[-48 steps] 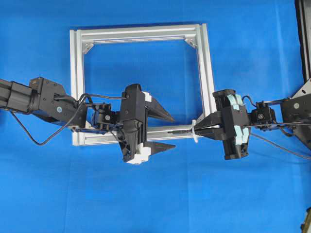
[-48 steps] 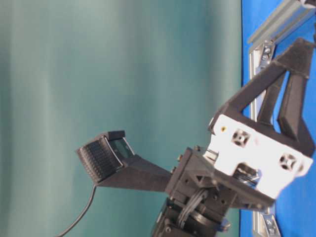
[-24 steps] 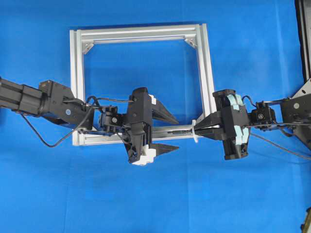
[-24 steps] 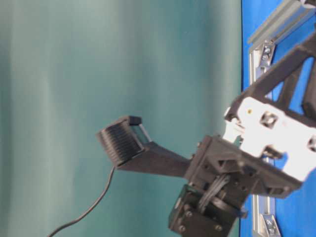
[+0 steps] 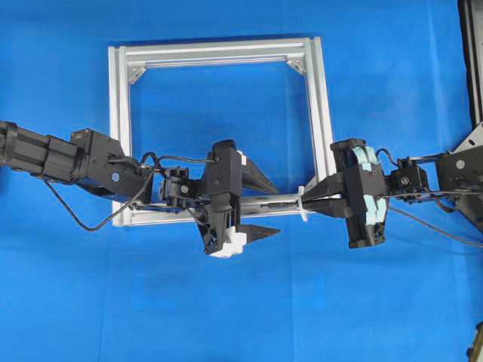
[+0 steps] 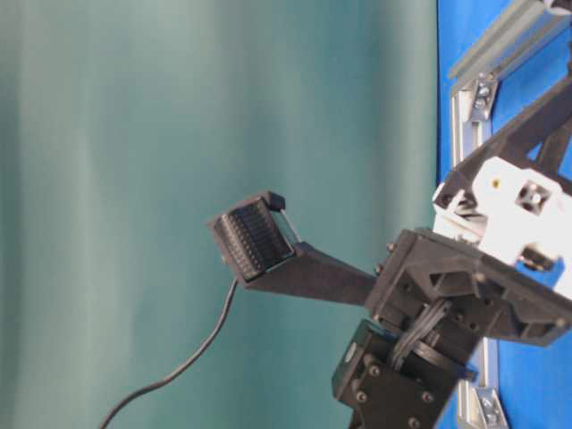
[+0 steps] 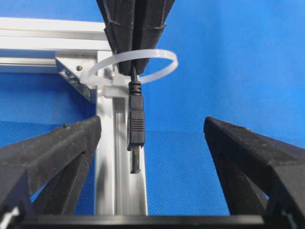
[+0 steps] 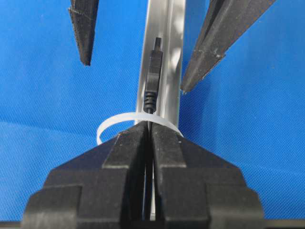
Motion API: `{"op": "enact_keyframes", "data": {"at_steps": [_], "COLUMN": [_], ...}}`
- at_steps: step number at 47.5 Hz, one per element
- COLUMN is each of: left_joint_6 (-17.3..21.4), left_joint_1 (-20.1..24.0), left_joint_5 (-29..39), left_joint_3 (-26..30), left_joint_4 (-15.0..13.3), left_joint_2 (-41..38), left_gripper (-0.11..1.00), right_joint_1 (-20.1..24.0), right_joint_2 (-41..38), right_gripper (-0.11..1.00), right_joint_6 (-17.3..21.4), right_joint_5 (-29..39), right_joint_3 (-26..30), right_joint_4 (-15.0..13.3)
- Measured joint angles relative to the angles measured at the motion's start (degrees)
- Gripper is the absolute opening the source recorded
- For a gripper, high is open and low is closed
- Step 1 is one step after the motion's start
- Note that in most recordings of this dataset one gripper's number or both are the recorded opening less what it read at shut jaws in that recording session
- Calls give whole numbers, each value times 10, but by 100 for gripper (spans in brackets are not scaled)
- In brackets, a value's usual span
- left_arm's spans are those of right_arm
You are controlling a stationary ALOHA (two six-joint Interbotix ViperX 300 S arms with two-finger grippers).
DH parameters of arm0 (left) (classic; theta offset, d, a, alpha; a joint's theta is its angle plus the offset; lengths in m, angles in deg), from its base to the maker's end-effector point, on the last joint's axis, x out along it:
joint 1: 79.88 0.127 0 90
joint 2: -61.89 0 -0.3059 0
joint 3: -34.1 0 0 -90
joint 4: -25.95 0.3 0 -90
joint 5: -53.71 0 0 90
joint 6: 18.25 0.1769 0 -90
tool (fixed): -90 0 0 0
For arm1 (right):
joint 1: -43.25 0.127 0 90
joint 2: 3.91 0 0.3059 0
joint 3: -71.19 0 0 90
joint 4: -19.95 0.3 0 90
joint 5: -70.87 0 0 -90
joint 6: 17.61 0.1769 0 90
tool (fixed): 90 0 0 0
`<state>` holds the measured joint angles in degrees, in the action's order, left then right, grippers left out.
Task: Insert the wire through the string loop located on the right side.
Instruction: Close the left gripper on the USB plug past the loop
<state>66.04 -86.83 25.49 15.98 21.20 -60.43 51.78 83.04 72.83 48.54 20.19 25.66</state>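
Since a second ago the left gripper (image 5: 266, 209) has slid further toward the right gripper (image 5: 308, 205), following the frame's near rail, while the right arm has not budged. The left jaws stand wide apart with the plug end of the wire between them, over the rail of the silver frame (image 5: 219, 53); seen from the left wrist, the two black fingers (image 7: 52, 152) flank the plug of the wire (image 7: 135, 125), which reaches in between them, past their tips and touching neither.

The right gripper is pinched tight on the wire right behind the plug. From the right wrist, the closed fingers (image 8: 131, 148) meet along a thin seam, and the plug end of the wire (image 8: 153, 76) sticks straight out beyond them, over the rail.

The string loop (image 7: 138, 67), a white tie fixed at the frame's corner beside the bracket, rings the right fingertips: the plug has already passed through it and lies on the left gripper's side. From the right wrist the string loop (image 8: 112, 125) curls just ahead of the clamped fingers.
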Motion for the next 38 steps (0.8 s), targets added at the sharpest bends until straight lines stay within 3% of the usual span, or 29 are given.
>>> {"op": "enact_keyframes", "data": {"at_steps": [15, 19, 26, 29, 38], "left_joint_6": [-1, -4, 0, 4, 7], "left_joint_1": [1, 3, 5, 8, 9], "left_joint_5": [0, 0, 0, 0, 0], "left_joint_3": [0, 0, 0, 0, 0], "left_joint_4": [-1, 0, 0, 0, 0], "left_joint_2": [0, 0, 0, 0, 1], "left_gripper": [85, 70, 24, 10, 8], "right_joint_1": [0, 0, 0, 0, 0], "right_joint_2": [1, 0, 0, 0, 0], "right_gripper": [-3, -3, -3, -3, -3], "right_joint_6": [0, 0, 0, 0, 0], "right_joint_5": [0, 0, 1, 0, 0], "right_joint_3": [0, 0, 0, -1, 0], "right_joint_4": [-1, -1, -1, -1, -1]}}
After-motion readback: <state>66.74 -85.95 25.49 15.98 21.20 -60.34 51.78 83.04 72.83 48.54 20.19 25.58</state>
